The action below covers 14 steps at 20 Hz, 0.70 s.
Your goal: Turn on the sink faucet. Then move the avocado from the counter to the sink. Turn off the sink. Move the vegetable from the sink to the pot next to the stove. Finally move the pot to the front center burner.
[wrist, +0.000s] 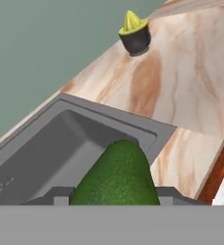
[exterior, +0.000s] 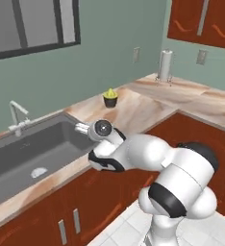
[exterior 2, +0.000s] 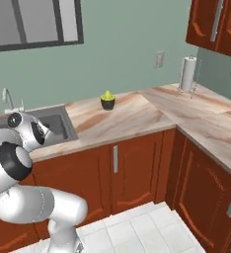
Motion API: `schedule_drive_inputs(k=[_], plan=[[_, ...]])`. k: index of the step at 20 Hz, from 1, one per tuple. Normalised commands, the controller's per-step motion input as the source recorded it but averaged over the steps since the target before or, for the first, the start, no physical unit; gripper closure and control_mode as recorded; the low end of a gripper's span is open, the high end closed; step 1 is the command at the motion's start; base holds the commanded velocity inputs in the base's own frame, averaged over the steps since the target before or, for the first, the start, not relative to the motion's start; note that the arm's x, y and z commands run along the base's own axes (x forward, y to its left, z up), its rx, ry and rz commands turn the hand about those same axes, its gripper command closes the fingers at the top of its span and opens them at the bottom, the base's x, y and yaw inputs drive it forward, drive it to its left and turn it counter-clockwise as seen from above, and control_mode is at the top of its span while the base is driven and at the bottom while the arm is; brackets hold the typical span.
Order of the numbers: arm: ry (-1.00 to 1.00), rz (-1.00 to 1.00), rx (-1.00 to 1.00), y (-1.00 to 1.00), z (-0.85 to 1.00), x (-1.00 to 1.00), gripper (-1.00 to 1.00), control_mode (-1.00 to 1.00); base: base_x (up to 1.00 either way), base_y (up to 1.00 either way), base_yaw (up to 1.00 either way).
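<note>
In the hand view the dark green avocado (wrist: 116,177) sits between the two fingertips of my gripper (wrist: 114,198), which is shut on it. It hangs over the right end of the dark grey sink (wrist: 61,143), close to the basin's near right corner. From the left base view, the gripper (exterior: 81,128) reaches over the sink (exterior: 18,158) from the counter (exterior: 138,113) side. The slim faucet (exterior: 16,115) stands behind the basin at the left, well away from the hand. A pale drain (exterior: 39,172) shows in the basin floor. The pot and the stove are out of view.
A dark bowl with a yellow-green thing (exterior: 110,98) stands on the counter right of the sink, near the wall. A paper towel holder (exterior: 165,66) is in the far corner. Reddish-brown cabinets run below the counter and hang at the upper right.
</note>
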Motion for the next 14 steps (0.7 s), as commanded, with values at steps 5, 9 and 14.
schedule_drive_inputs(k=[5,9,14], plan=[[0.0,0.0,0.0,0.0,0.0,0.0,1.0,1.0,0.0,0.18,-0.62],[0.0,0.0,0.0,0.0,0.0,0.0,1.0,1.0,0.0,0.23,-0.65],[0.0,0.0,0.0,0.0,0.0,0.0,1.0,1.0,0.0,0.23,-0.64]])
